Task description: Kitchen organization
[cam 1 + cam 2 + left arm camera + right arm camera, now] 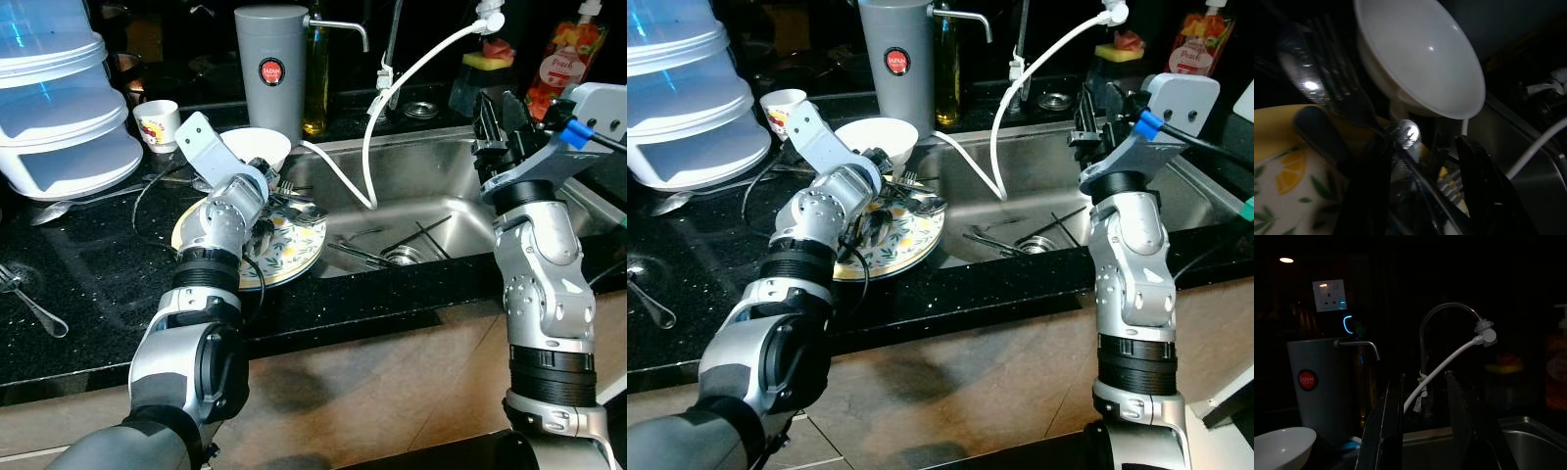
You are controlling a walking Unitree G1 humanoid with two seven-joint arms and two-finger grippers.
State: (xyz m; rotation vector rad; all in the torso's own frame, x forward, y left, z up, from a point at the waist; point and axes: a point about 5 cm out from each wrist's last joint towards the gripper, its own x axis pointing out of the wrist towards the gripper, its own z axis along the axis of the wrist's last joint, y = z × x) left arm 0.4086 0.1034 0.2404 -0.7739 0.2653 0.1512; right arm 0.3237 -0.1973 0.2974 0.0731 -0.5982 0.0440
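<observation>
Left eye view, your reference frame: the yellow lemon-patterned plate (294,250) lies flat on the black countertop (88,284), its rim just beside the edge of the steel sink (431,211). Several pieces of cutlery (299,208) lie heaped across the plate's far side, their long axes running roughly from the white bowl (257,147) toward the sink. The bowl sits upright, touching the plate's far rim.

Your left gripper (1422,196) reaches down onto the plate among the cutlery. In the left wrist view its two black fingers (1476,181) stand apart, with a spoon bowl and fork handles lying between them; you cannot tell whether either finger presses on a handle. The left arm is bent at the elbow, forearm rising from the counter edge, wrist turned over the plate.

Your right gripper (502,122) is held upright over the right part of the sink, fingers pointing up and away toward the faucet (1442,318). In the right wrist view the fingers are parted with nothing between them. A white hose (392,98) curves from the faucet tip into the basin, where more utensils lie near the drain. A grey canister (271,69) stands behind the bowl; stacked white containers (59,108) occupy the far left.
</observation>
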